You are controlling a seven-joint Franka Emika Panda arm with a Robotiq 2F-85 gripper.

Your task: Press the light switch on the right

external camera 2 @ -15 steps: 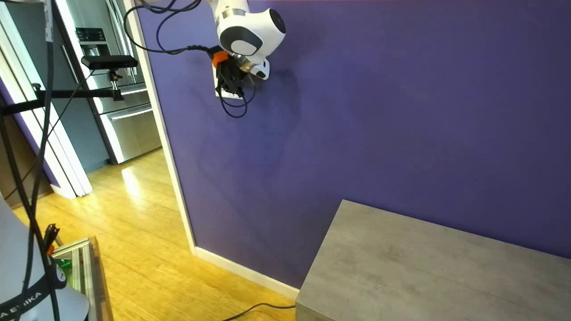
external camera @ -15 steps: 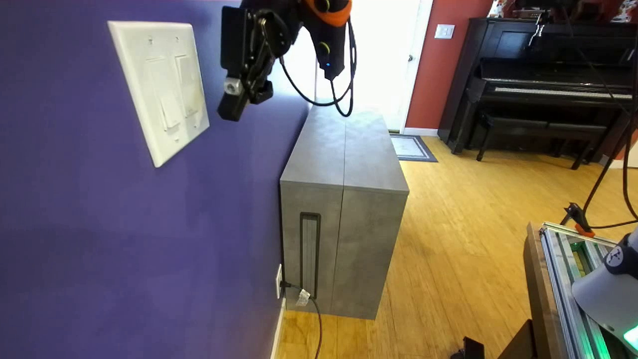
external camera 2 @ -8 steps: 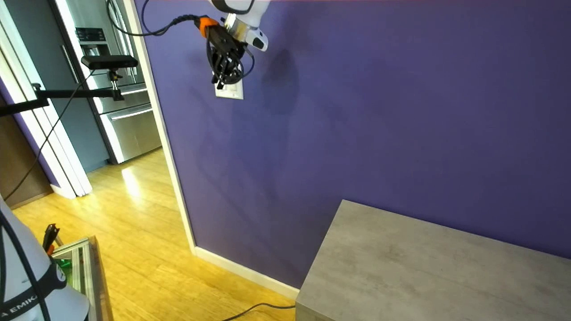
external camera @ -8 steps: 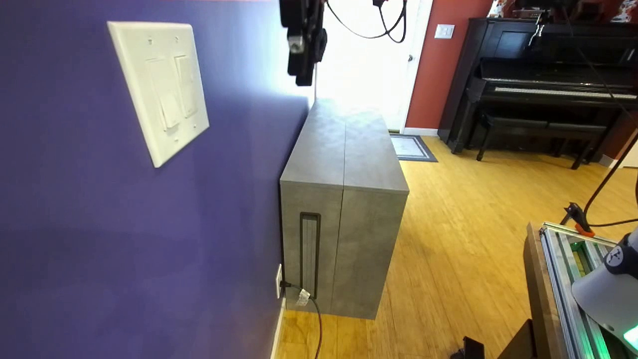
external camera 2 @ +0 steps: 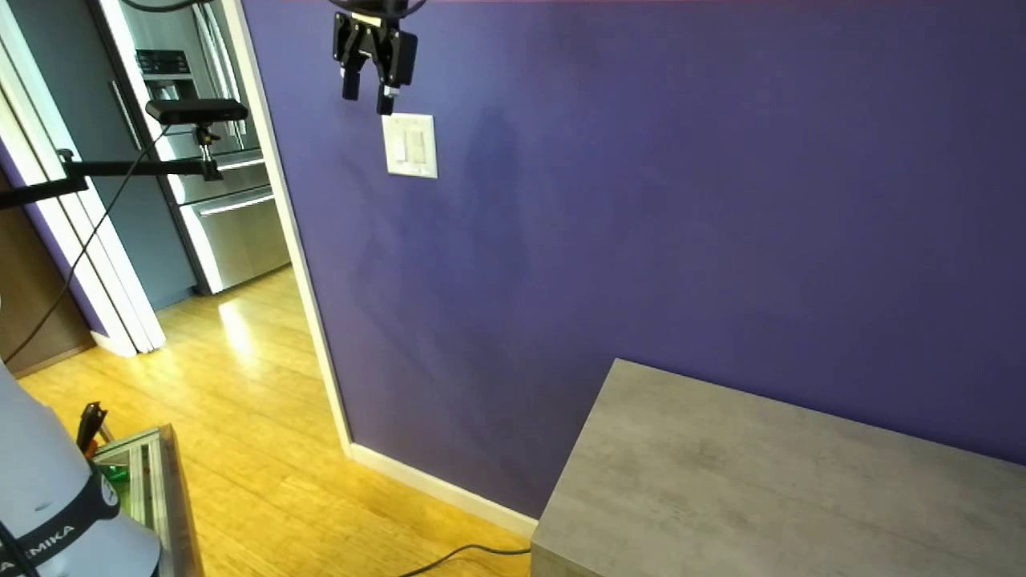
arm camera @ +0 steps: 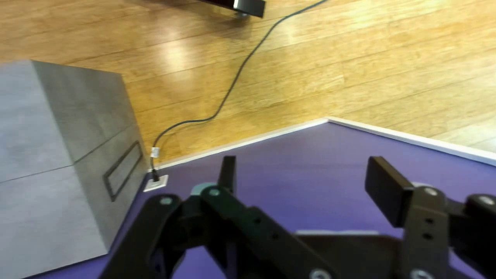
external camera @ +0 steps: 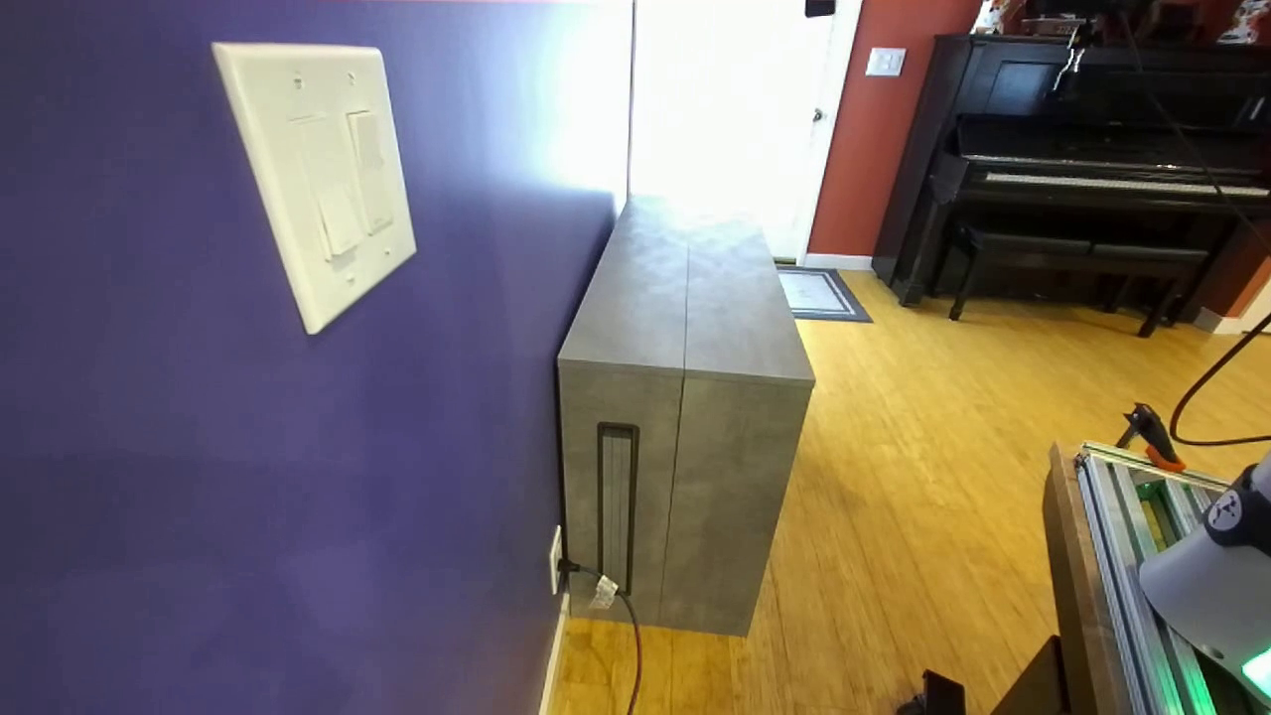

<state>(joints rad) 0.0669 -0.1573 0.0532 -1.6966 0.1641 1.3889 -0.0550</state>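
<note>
Purple wall [external camera 2: 681, 200] is carrying the narrow white upright right-hand rocker paddle [external camera: 371, 171], which in an exterior view is sitting below and right of the black two-finger gripper [external camera 2: 368, 104], hanging fingers-spread.

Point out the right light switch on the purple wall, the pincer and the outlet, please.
Right light switch [external camera: 371, 172], in an exterior view: paddle middle.
Pincer [external camera 2: 368, 96], in an exterior view: midway between fingertips.
Outlet [arm camera: 158, 183], in the wrist view: cover plate.
</note>
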